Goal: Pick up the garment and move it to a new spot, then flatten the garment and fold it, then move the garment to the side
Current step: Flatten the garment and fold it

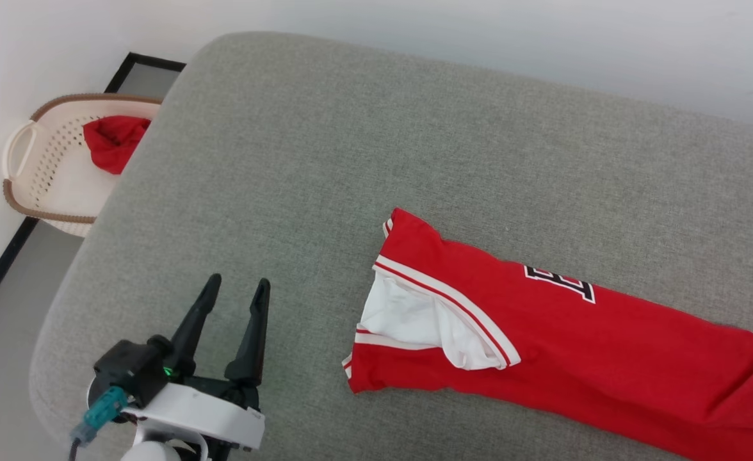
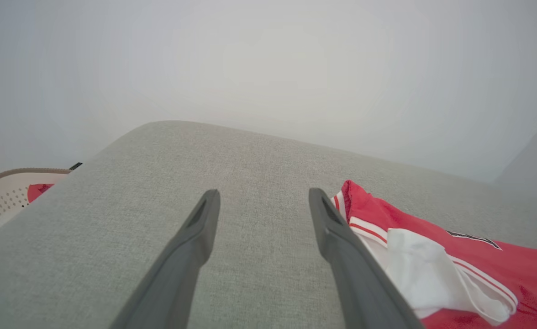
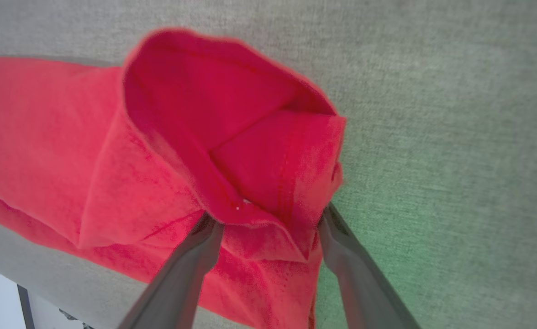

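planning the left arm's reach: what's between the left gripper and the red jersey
Just bare grey cushion between the left gripper and the red jersey, clear in the head view.

Left gripper (image 1: 238, 280), right gripper (image 3: 268, 217): jaws apart

One cushion (image 1: 299, 160). One garment (image 1: 607, 346) on cushion. One basket (image 1: 43, 173) beside cushion, one red cloth (image 1: 114, 142) inside. Two grippers: left gripper (image 1: 238, 282), right gripper (image 3: 268, 217).

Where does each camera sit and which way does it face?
Head view: on the head, looking down at the cushion and garment; open left gripper.
Left wrist view: on that wrist, looking along the cushion toward the wall; its two fingers.
Right wrist view: on that wrist, looking down onto the garment's end; open right gripper.
Shared: the garment.
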Controlling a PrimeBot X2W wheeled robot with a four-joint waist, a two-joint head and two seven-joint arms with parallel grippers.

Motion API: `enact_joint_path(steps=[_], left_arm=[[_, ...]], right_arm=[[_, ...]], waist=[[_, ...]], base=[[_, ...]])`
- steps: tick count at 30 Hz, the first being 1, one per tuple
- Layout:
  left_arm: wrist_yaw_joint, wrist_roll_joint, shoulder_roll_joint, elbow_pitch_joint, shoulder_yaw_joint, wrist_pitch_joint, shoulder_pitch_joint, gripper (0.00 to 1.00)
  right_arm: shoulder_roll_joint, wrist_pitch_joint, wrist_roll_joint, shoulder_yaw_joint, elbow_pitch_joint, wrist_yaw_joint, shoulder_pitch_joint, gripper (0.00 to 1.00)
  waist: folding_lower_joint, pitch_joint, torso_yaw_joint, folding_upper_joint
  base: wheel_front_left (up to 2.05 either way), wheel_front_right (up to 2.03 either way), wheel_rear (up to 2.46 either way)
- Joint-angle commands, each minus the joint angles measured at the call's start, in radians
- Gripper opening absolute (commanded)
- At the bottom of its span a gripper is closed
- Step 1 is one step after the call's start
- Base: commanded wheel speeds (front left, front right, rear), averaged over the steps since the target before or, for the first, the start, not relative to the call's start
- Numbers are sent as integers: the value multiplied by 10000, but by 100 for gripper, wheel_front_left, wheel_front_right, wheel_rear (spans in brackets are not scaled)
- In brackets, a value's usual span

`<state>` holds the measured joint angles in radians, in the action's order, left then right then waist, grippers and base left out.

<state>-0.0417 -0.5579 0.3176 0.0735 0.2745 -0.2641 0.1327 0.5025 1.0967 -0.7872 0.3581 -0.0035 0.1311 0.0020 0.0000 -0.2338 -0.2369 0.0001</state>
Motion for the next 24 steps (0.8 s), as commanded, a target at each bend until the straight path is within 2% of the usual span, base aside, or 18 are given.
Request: enact_joint_path(steps=[1,10,11,13,14,18,24], left_arm=[[-61,319,-108,-26,-148,7,-125,100],[-519,2094,-957,300,-878,7,-118,100],[-562,2243,-1020,370,-935,7,-121,100],[-653,2443,-1174,501,-1038,7,-117,100],[-688,2528,-1230,548,-1099,7,-115,100],[-804,2756,-1386,636,-1375,7,-171,100],[-868,2967,-1484,560,-1791,7,-293,100]], right_arm=[[-113,64,99,21,59,-7,-106,100],[-596,-17,701,-522,545,-7,-141,100],[-670,-120,701,-592,603,-7,-164,79],[-807,-411,770,-711,708,-7,-235,15],[-849,-524,781,-790,766,-7,-268,0],[-919,-933,677,-899,877,-7,-353,0],[-577,-1743,519,-512,944,-14,-624,0]], waist=[[0,25,-40,-1],[0,-81,57,-1],[0,-103,74,-1],[0,-147,105,-1],[0,-159,121,-1],[0,-171,218,-1],[0,-182,552,-1]], base=[[0,0,0],[0,0,0],[0,0,0],[0,0,0],[0,0,0],[0,0,0],[0,0,0]])
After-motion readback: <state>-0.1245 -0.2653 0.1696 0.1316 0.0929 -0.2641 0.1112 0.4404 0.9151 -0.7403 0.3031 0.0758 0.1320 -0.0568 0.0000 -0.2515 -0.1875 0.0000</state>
